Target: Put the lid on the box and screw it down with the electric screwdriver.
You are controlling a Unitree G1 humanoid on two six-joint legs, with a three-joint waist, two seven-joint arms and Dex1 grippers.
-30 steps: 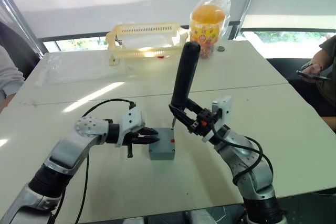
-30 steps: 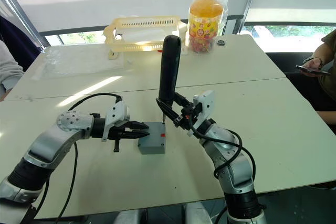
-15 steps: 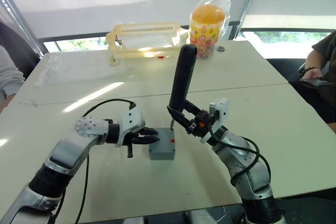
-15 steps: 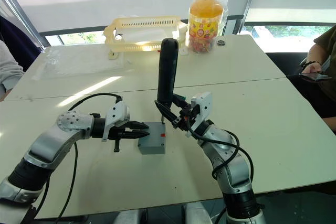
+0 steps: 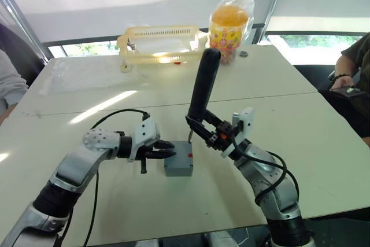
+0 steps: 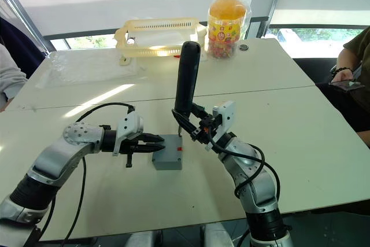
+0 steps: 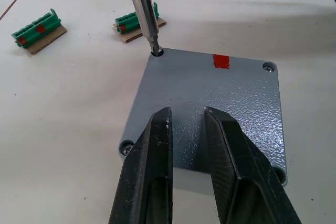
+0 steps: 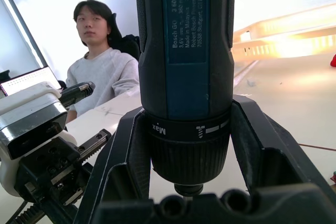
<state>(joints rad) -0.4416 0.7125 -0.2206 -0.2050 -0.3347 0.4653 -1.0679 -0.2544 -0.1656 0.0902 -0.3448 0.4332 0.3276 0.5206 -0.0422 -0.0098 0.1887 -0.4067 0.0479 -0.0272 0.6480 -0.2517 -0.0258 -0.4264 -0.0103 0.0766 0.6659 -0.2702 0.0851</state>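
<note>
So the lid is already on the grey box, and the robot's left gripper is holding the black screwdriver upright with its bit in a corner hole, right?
Not quite: the right gripper holds the electric screwdriver, as the left eye view shows. The lid is on the box, and the bit sits in a corner hole, seen in the left wrist view.

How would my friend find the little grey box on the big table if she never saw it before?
Look at the white table, at the near part where the two robot arms meet. Between the left gripper and the right gripper sits the box, with its lid on. It is the grey square there with a red mark, and the electric screwdriver stands on its corner.
</note>
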